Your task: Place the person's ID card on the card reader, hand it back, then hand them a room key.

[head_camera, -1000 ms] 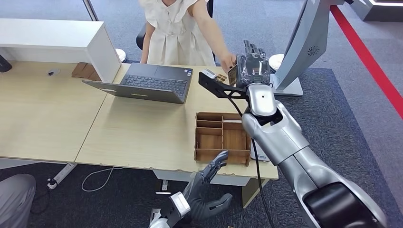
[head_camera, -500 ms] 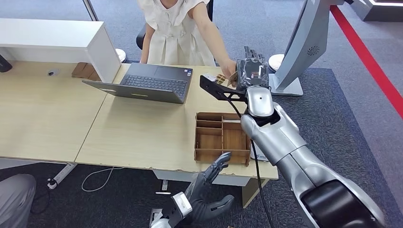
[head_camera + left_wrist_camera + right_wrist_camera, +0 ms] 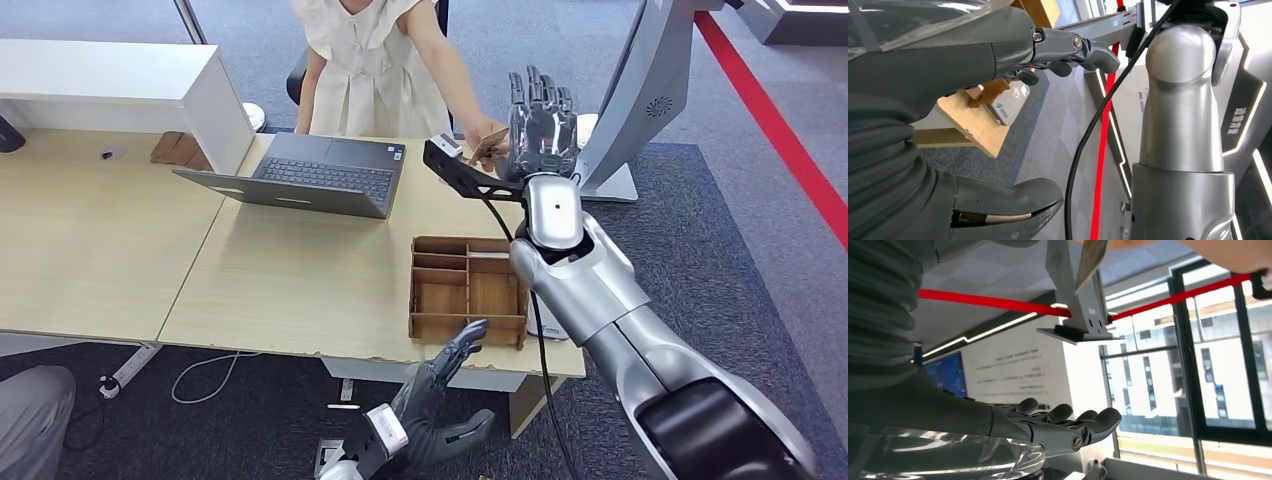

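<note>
Behind right robot hand (image 3: 541, 122), ID card (image 3: 488, 146) half hidden

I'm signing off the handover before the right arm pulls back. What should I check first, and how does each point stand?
1. The person has the card: ok, the person's hand grips it.
2. Right hand free of the card: ok, its fingers are spread with nothing in them.
3. Which card it is, ID or room key: cannot tell, its face is too small to read.
4. Left hand out of the way: ok, open and low, below the table edge.
5. Laptop clear of the right arm: ok, it stands well to the side.
6. Cards left in the wooden tray: cannot tell, the arm hides part of it.
</note>
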`<control>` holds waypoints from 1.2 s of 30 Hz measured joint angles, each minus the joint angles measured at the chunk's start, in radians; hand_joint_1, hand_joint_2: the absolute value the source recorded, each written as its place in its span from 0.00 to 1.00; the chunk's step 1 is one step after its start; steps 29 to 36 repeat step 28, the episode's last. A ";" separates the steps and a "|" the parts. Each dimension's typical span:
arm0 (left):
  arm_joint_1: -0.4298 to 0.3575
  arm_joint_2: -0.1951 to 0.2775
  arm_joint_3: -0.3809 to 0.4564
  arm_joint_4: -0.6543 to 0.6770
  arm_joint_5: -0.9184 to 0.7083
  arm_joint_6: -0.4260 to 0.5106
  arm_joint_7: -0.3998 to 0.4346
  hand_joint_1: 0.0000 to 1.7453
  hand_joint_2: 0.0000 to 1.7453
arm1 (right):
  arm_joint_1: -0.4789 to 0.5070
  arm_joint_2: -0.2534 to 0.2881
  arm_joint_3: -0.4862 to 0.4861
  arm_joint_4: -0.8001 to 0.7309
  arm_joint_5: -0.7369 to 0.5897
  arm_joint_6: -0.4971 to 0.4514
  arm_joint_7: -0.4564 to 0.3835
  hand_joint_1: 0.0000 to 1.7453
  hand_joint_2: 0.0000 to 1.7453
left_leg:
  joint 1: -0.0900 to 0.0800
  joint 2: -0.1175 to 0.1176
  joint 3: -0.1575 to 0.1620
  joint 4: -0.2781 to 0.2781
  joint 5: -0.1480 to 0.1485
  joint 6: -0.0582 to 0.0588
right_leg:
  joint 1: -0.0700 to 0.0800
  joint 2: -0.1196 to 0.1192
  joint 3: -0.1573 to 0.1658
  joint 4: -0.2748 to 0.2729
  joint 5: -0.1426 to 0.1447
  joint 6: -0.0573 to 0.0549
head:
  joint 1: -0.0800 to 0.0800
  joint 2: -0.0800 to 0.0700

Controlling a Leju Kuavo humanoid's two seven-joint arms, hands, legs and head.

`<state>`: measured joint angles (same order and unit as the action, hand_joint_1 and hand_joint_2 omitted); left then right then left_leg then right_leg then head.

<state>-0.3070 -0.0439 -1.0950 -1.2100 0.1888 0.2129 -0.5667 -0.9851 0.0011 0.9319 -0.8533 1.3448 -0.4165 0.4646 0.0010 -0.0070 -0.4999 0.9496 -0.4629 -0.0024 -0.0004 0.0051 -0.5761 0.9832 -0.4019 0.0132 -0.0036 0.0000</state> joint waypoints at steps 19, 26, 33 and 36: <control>0.068 0.043 0.069 -0.107 -0.059 0.146 0.083 0.00 1.00 | 0.681 -0.119 -0.232 -0.757 -0.195 -0.287 -0.441 0.00 1.00 | 0.001 -0.002 -0.001 0.000 -0.003 0.000 | 0.001 -0.001 0.001 -0.001 -0.003 -0.001 | 0.000 0.000; 0.124 0.086 0.107 -0.201 -0.072 0.243 0.118 0.00 1.00 | 0.992 -0.046 -0.380 -0.817 -0.729 -0.286 -0.821 0.00 1.00 | 0.002 -0.003 -0.002 -0.001 -0.004 -0.001 | 0.001 -0.001 0.001 -0.001 -0.004 -0.002 | 0.000 0.000; 0.133 0.094 0.112 -0.217 -0.066 0.253 0.118 0.00 1.00 | 1.023 -0.033 -0.388 -0.807 -0.781 -0.285 -0.838 0.00 1.00 | 0.002 -0.002 -0.001 -0.001 -0.004 -0.001 | 0.001 -0.001 0.001 -0.001 -0.004 -0.002 | 0.000 0.000; 0.133 0.094 0.112 -0.217 -0.066 0.253 0.118 0.00 1.00 | 1.023 -0.033 -0.388 -0.807 -0.781 -0.285 -0.838 0.00 1.00 | 0.002 -0.002 -0.001 -0.001 -0.004 -0.001 | 0.001 -0.001 0.001 -0.001 -0.004 -0.002 | 0.000 0.000</control>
